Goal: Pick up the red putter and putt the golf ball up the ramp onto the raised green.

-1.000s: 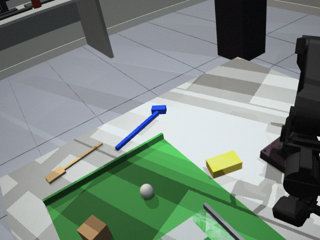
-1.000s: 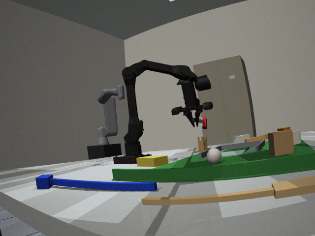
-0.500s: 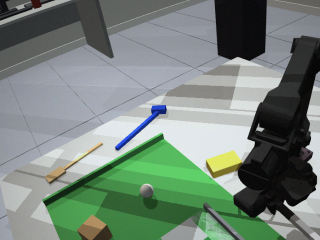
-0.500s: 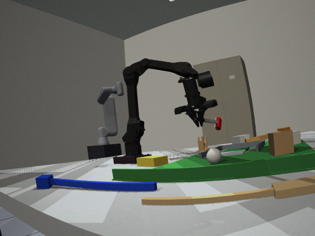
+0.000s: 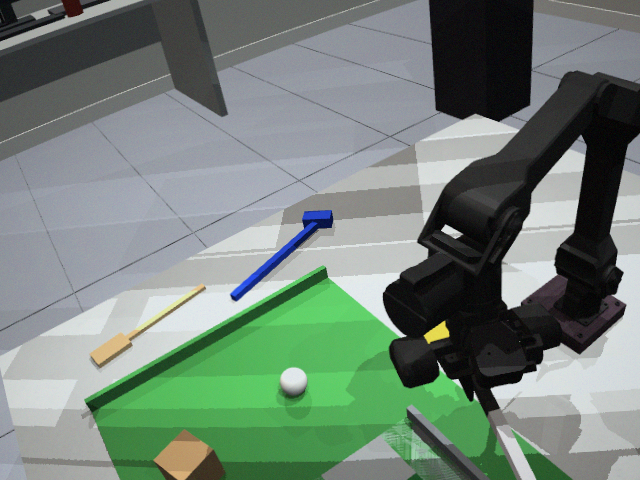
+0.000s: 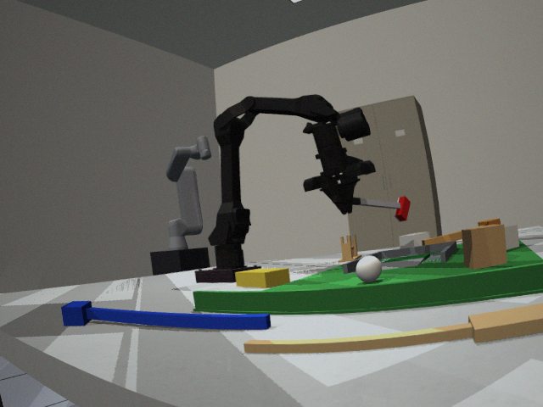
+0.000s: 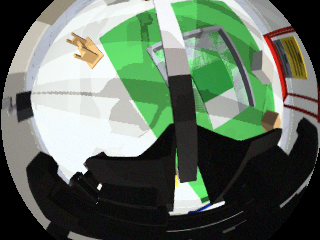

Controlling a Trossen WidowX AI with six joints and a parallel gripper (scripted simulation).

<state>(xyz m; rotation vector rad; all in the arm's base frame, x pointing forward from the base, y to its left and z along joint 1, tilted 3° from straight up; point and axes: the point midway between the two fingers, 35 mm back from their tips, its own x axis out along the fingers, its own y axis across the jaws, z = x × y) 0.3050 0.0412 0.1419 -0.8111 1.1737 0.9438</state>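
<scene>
While arm hangs bent over course, gripper (image 6: 346,205) clamped on grey shaft of red putter (image 6: 380,203), lifted well above table. Shaft sticks out sideways, red head at far end, tilted slightly down. Below, golf ball (image 6: 368,268) rests on green mat (image 6: 306,291), apart from putter. Blue putter (image 6: 175,318) and tan putter (image 6: 359,342) lie on table just beside mat's edge. Brown block (image 6: 484,246) on green. Yellow block (image 6: 262,277) near arm base.

On the table (image 5: 361,206), the golf ball (image 5: 293,381) sits on the mat (image 5: 320,330); a box (image 5: 188,457) sits nearer the mat's edge. Two putters (image 5: 279,258) lie beside the mat's wall (image 5: 206,338). The gripper (image 6: 346,205) holds another putter (image 6: 379,203) above
</scene>
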